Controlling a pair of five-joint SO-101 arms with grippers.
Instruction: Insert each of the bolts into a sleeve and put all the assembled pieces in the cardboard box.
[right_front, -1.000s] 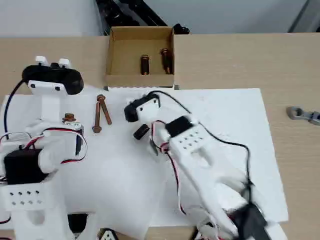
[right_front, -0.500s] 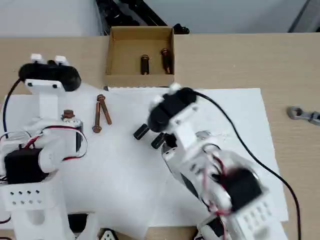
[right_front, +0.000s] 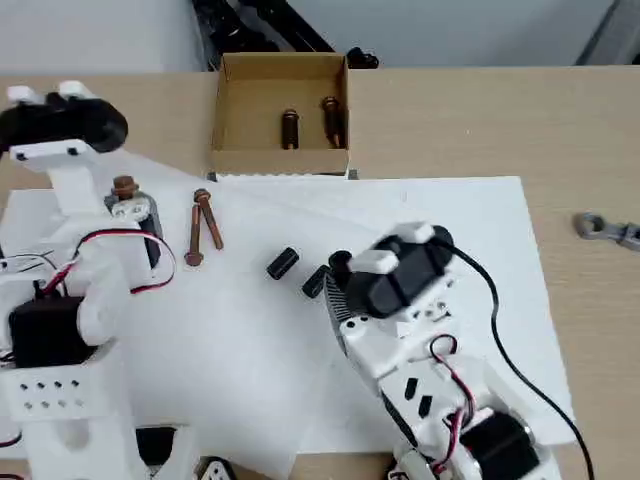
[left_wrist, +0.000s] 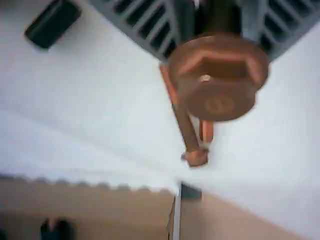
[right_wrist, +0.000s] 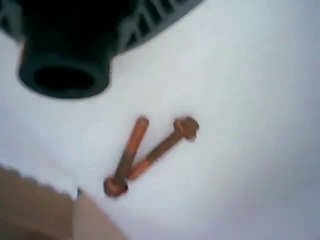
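Left gripper (right_front: 128, 203): at the left side of the white sheet (right_front: 480, 230), fingers closed on the held bolt

Held bolt (left_wrist: 217, 75): copper-coloured, clamped between the ribbed jaws, hex head facing the wrist camera

Right gripper (right_front: 338, 268): near the middle of the sheet, fingers closed on the held sleeve

Held sleeve (right_wrist: 65, 75): black, its open end facing the wrist camera

Loose bolts (right_front: 195, 232): 2, lying on the sheet just right of the left gripper, meeting at 1 end in a narrow V

Loose sleeves (right_front: 283, 263): 2, black, on the sheet between the loose bolts and the right gripper, the right one just beside that gripper

Cardboard box (right_front: 232, 110): open-topped, on the table at the sheet's far edge

Assembled pieces (right_front: 290, 128): 2, side by side in the right half of the box

Wrench (right_front: 605, 228): on the bare table at the far right, apart from the sheet
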